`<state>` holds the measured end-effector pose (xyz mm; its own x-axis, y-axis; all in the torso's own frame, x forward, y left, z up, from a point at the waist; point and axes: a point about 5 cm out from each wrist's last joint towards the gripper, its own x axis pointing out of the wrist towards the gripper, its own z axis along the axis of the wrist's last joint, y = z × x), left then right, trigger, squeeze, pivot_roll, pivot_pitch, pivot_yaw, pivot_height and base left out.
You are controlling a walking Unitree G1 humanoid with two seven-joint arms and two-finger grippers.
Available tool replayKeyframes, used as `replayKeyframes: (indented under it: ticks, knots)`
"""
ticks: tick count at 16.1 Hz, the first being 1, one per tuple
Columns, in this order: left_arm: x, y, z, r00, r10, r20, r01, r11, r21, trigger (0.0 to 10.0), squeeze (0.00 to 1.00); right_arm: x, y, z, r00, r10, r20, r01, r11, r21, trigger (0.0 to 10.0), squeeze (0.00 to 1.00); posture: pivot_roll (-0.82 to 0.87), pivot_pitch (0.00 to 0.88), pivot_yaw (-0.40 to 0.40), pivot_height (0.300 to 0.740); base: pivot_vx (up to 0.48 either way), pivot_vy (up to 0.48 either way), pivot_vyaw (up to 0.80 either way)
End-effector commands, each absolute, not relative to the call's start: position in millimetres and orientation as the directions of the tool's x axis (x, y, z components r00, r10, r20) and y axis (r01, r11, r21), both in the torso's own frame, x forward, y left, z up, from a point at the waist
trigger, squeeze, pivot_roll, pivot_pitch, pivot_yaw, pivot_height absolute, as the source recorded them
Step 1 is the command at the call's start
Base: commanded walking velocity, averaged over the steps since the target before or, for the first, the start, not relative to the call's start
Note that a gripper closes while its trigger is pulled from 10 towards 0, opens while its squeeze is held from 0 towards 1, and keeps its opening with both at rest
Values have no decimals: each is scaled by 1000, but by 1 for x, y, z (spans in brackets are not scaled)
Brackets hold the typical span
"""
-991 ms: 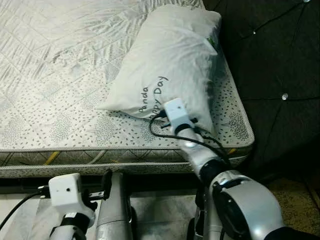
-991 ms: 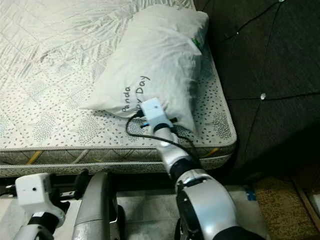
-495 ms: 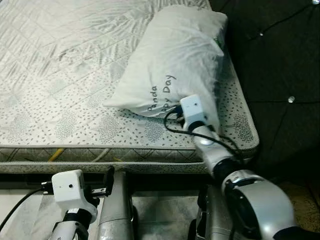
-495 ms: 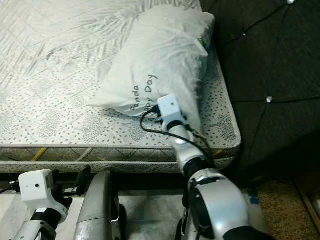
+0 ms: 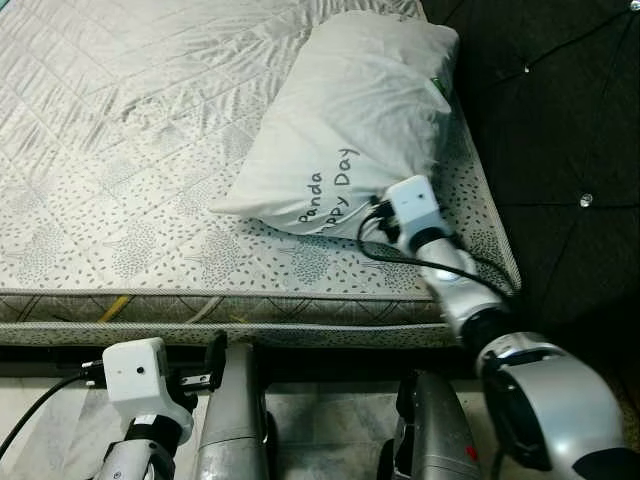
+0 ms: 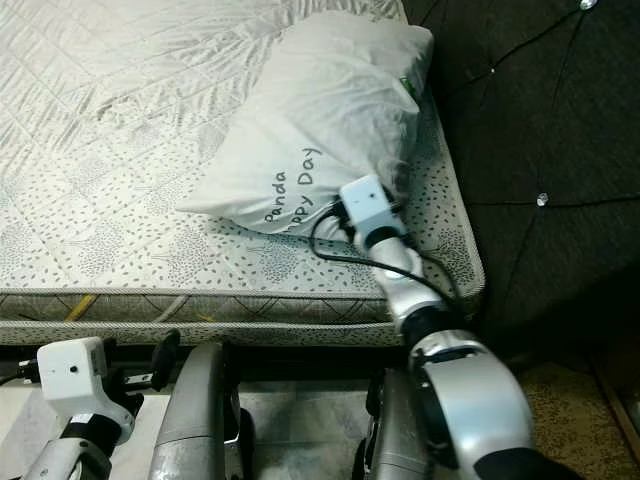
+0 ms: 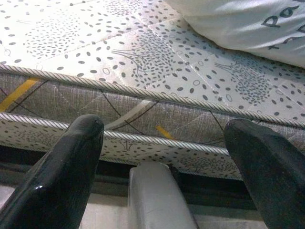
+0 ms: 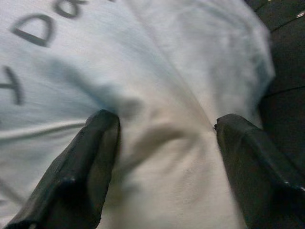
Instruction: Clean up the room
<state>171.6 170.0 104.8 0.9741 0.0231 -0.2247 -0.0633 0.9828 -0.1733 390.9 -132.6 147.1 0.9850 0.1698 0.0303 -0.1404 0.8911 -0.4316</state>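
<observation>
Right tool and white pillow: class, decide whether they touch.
Touching. In the right wrist view both black fingers of the right tool press into the white pillow, and the fabric puckers between them.

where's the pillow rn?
The pillow lies on the mattress at its right end, beside the dark tufted headboard, with the right hand pressed against its near corner.

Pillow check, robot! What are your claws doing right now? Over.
Right claw open, fingers pressed into the pillow at its near end. Left claw open, idle below the mattress edge. Nothing in the way.
</observation>
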Motion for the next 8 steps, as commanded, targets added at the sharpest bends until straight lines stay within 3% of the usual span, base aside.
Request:
replayKeyframes:
  ticks: [1, 3, 8]
  knots:
    - [169, 172, 100, 969, 23, -245, -66, 983, -169, 10000, 0, 390, -143, 145, 991, 131, 37, -101, 886, -453, 10000, 1000, 217, 180, 5, 565, 0, 0, 0]
    - [169, 172, 100, 970, 21, -244, -64, 983, -169, 10000, 0, 388, -152, 140, 995, 100, 8, -85, 885, -457, 10000, 1000, 215, 178, 8, 565, 0, 0, 0]
    - [170, 172, 100, 970, 18, -244, -61, 984, -169, 10000, 0, 380, -147, 112, 965, 176, -195, -247, 857, -453, 10000, 1000, 221, 177, 9, 565, 0, 0, 0]
